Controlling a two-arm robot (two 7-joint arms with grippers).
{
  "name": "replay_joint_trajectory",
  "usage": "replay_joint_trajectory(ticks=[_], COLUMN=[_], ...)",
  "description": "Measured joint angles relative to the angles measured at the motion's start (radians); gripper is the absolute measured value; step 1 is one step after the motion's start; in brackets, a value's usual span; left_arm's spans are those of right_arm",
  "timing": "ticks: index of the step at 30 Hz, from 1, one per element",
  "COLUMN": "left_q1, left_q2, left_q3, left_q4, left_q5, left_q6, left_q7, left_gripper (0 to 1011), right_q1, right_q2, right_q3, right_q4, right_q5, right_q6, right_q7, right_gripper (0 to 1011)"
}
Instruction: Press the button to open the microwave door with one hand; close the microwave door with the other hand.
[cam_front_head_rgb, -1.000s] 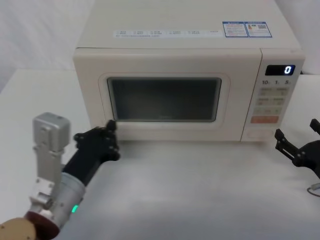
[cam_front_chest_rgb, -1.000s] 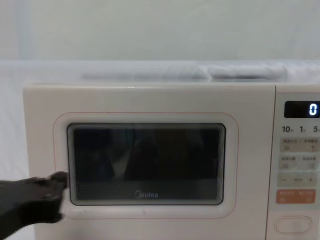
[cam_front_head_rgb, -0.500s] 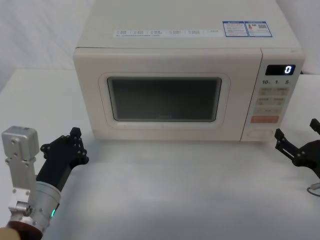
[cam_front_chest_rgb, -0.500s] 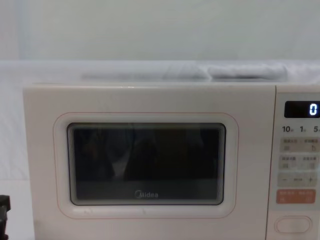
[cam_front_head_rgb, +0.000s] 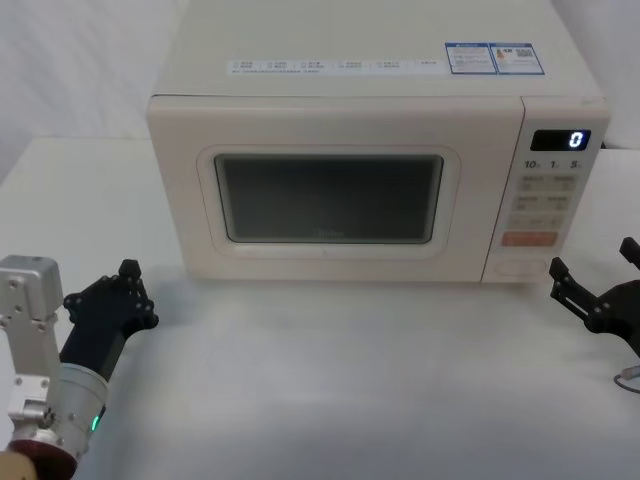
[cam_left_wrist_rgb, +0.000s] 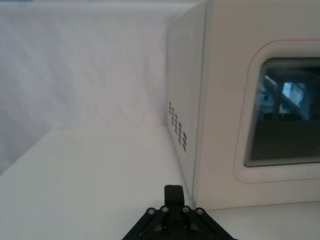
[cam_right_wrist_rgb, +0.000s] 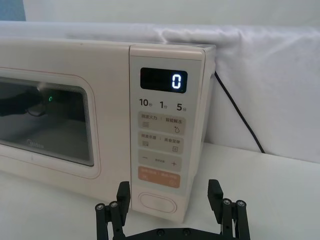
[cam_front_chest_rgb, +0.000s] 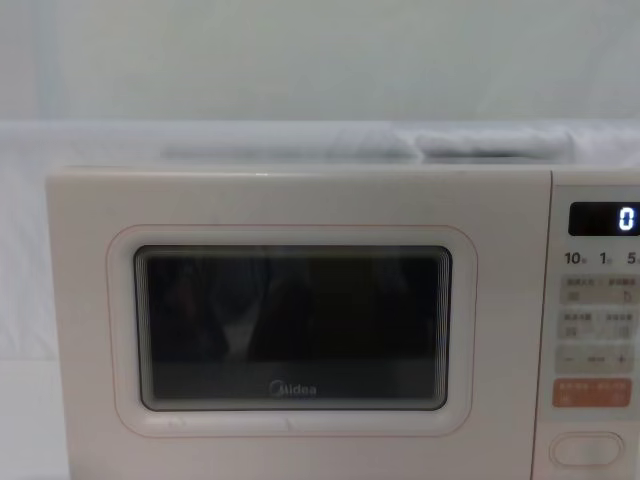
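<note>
Two grippers in view, neither touching the microwave (cam_front_head_rgb: 350, 150). Left gripper (cam_front_head_rgb: 122, 292) has pulled back since a second ago: then its tip was against the lower left corner of the microwave door (cam_front_head_rgb: 330, 200), half a second ago it was off the door, now it sits farther back toward 8 o'clock in the head view, well apart from the door, over the bare white desk (cam_front_head_rgb: 350, 380). In the chest view a second ago its black tip showed at the door's lower left; now that spot is clear. Left gripper fingers look drawn together at the tip, narrow, holding nothing; black body angles up toward 1 o'clock from a silver wrist with a green light. Left wrist view shows the gripper tip (cam_left_wrist_rgb: 173, 196) low, pointing at the microwave's left front corner and vented side wall.

Right gripper (cam_front_head_rgb: 590, 275) unchanged across frames, at 3 o'clock near the head view's right edge, low over the desk, just in front and right of the control panel (cam_front_head_rgb: 548, 200). Fingers spread wide, nothing between them; right wrist view shows the two fingers (cam_right_wrist_rgb: 122, 197) either side of the button (cam_right_wrist_rgb: 157, 202), apart from it.

Microwave door shut flush; dark window, contents cannot tell. Button at the panel's bottom, under the orange key (cam_front_head_rgb: 527, 239). Display (cam_front_head_rgb: 560, 140) reads 0.
</note>
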Motion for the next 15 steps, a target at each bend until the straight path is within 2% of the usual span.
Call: replay_joint_trajectory(ticks=[7, 15], left_q1=[-0.006, -0.011], left_q2=[-0.018, -0.029], left_q3=[-0.002, -0.002], left_q4=[0.007, 0.011], left_q5=[0.023, 0.040], left_q6=[0.027, 0.029], left_q7=[-0.001, -0.003], left_gripper=[0, 0], right_q1=[0.000, 0.000], right_q2=[0.000, 0.000], right_q3=[0.000, 0.000], right_q4=[0.000, 0.000], right_q5=[0.000, 0.000], right_q6=[0.000, 0.000], right_q7=[0.000, 0.000], right_gripper=[1002, 1002])
